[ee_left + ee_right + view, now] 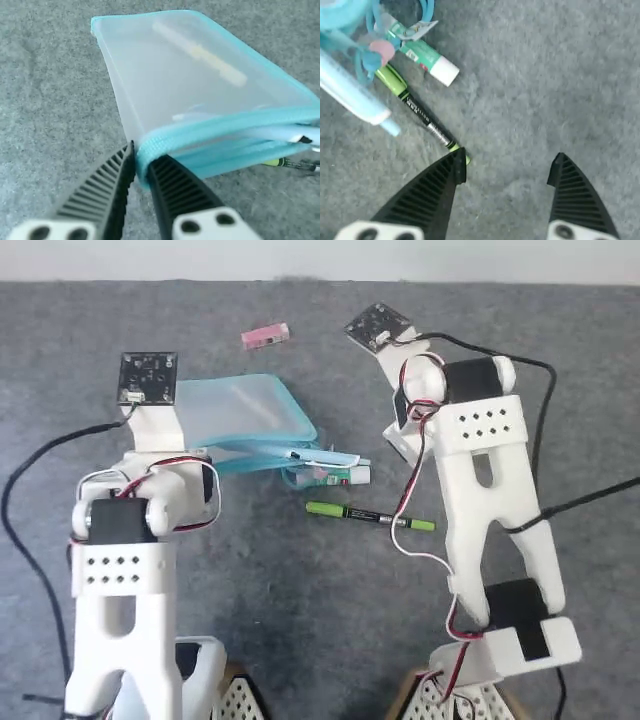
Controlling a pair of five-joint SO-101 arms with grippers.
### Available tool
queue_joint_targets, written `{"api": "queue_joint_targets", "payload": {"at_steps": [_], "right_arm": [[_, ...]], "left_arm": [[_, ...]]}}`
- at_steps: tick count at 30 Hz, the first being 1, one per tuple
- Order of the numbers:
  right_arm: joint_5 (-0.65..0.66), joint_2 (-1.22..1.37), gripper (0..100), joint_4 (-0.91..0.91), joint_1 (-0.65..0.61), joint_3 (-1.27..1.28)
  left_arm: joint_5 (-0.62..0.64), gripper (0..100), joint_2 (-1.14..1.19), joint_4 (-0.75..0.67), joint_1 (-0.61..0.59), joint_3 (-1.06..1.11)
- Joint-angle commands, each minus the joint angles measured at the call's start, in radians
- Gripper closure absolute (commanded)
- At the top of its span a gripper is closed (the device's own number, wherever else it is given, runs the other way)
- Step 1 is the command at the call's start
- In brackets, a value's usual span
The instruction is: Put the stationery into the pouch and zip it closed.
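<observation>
Left claw [141, 159] clamps pouch [190, 85] corner at zipper end, anchoring mouth facing right. Right claw [509, 156] spread wide, one tip beside green pen [422, 117] end, probably next pick. Glue stick [427, 60] at mouth; pink eraser [265, 336] beyond pouch on table [300, 620].

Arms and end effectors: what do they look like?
The left arm and right arm are white plastic with black servo motors, rows of small round holes, and red, white and black cables. The left end effector and right end effector have black ribbed fingers on white mounts.
</observation>
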Motion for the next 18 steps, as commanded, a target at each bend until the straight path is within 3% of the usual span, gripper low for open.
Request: {"api": "queue_joint_targets", "payload": {"at_steps": [1, 9, 18], "right_arm": [[0.018, 0.031, 73.2, -0.068, -0.002, -0.008], [-0.063, 0.119, 73.2, -0.107, -0.166, -0.015], [-0.091, 0.088, 73.2, -0.047, -0.202, -0.078]], "left_arm": [[0.017, 99, -0.044, 0.006, 0.000, -0.058], [0.017, 99, -0.044, 0.006, 0.000, -0.056], [0.014, 99, -0.044, 0.006, 0.000, -0.056]]}}
